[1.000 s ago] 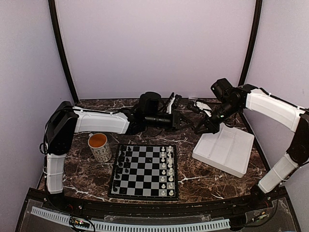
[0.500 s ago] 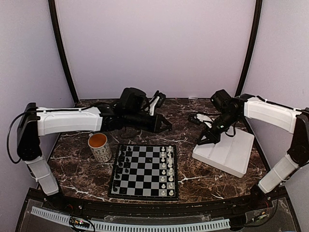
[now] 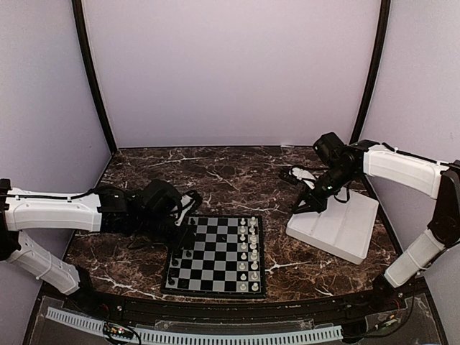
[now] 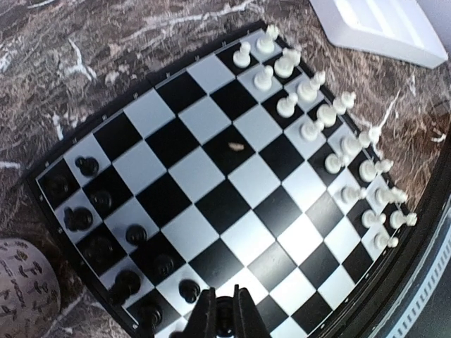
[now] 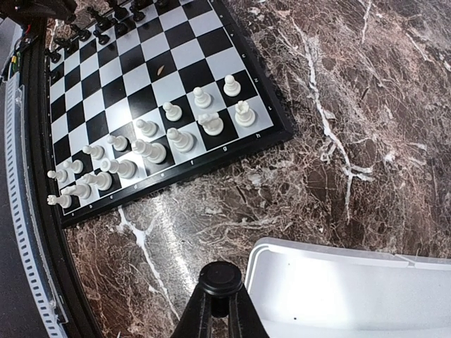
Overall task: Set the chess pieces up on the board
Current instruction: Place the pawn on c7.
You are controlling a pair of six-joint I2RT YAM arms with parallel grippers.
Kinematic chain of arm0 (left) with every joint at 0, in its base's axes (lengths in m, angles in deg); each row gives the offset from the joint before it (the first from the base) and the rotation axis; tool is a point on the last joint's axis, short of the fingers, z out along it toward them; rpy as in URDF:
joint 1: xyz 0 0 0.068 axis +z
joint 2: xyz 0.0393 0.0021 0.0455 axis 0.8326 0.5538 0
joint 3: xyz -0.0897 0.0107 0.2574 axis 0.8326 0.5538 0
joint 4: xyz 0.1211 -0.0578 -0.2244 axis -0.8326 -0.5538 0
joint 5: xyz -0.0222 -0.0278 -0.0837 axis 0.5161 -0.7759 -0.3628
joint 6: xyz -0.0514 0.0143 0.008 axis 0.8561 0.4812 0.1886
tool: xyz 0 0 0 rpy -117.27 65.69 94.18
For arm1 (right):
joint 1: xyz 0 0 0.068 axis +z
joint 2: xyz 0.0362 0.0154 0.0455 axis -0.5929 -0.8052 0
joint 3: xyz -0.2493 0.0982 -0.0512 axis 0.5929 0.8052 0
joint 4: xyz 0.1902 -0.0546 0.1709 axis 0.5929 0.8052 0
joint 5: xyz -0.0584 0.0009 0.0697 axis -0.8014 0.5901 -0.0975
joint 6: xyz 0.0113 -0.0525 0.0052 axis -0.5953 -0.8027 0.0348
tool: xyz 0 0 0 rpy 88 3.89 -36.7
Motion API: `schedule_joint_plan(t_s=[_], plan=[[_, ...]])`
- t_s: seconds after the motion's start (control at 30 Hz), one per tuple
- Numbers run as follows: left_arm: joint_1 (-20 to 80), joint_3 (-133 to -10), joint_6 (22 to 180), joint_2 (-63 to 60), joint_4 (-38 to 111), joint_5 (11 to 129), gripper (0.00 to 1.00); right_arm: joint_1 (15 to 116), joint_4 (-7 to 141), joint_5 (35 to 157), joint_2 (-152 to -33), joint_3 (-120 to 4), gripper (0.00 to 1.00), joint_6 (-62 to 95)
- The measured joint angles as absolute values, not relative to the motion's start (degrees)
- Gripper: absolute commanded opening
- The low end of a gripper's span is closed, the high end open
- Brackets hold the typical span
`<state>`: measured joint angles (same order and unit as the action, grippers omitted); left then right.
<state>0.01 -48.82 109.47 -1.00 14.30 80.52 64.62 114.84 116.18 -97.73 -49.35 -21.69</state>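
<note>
The board (image 3: 214,291) lies at the table's near centre. Black chess pieces (image 3: 180,253) fill its left columns and white ones (image 3: 252,248) its right. My left gripper (image 3: 188,231) hangs low over the board's left side, shut on a small black piece (image 4: 225,327) just above the near black rows (image 4: 136,234). My right gripper (image 3: 297,210) hovers over the marble by the white tray's left corner. In the right wrist view this right gripper (image 5: 220,299) is shut on a black piece (image 5: 220,278), whose round base shows.
A white tray (image 3: 338,230) sits tilted at the right. In the left wrist view a patterned mug (image 4: 21,292) stands just off the board's corner; in the top view my left arm covers it. A small tan speck (image 4: 236,146) lies mid-board.
My left arm swung from the back centre down to the front left, lowering its gripper over the board's left side and covering the mug. The right gripper dropped slightly, then held still.
</note>
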Motion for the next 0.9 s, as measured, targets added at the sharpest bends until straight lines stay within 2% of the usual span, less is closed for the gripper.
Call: schedule_joint_plan(t_s=[0.27, 0.9], plan=[[-5.5, -44.5, 110.6, -1.5, 10.8, 85.7, 0.03, 64.6, 114.8, 116.1, -97.7, -49.5, 0.07, -21.7], [-6.3, -41.1, 110.7, 1.3, 13.9, 86.8, 0.04, 64.6, 114.9, 116.0, -97.7, -50.1, 0.08, -21.7]])
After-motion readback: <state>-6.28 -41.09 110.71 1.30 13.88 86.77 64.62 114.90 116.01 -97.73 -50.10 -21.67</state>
